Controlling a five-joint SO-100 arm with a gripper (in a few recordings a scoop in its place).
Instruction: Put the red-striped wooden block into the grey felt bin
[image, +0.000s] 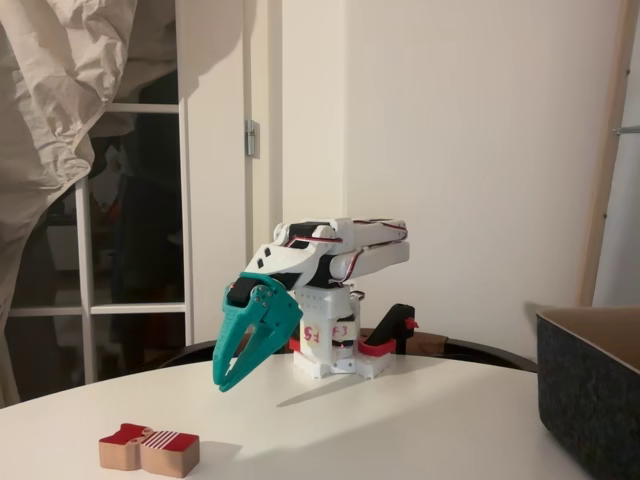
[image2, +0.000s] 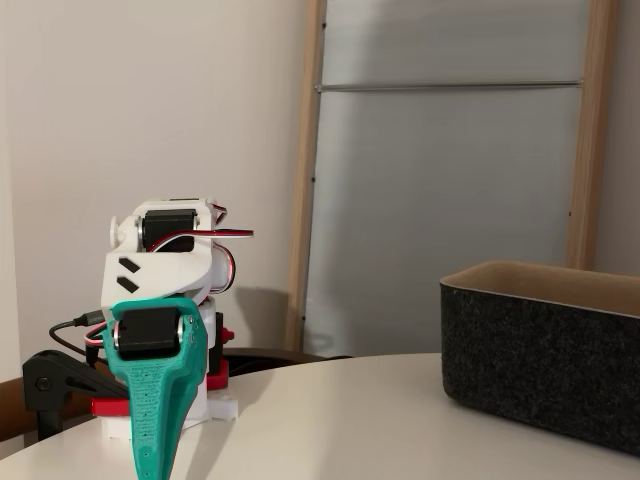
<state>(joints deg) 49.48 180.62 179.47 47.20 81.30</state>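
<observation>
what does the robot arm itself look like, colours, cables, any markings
The arm has white plastic segments with black motors set in them. Its gripper is teal, with two long tapered fingers and a black motor at its root. Thin red and black cables run along the upper segment. The white base carries red printed characters and sits by red and black clamps.

White round table (image: 400, 430), cream walls (image: 480, 150), glazed door (image: 130, 220), wooden-framed grey panel (image2: 440, 180).

The grey felt bin (image: 590, 395) (image2: 545, 350) runs off both fixed views' right edges.
</observation>
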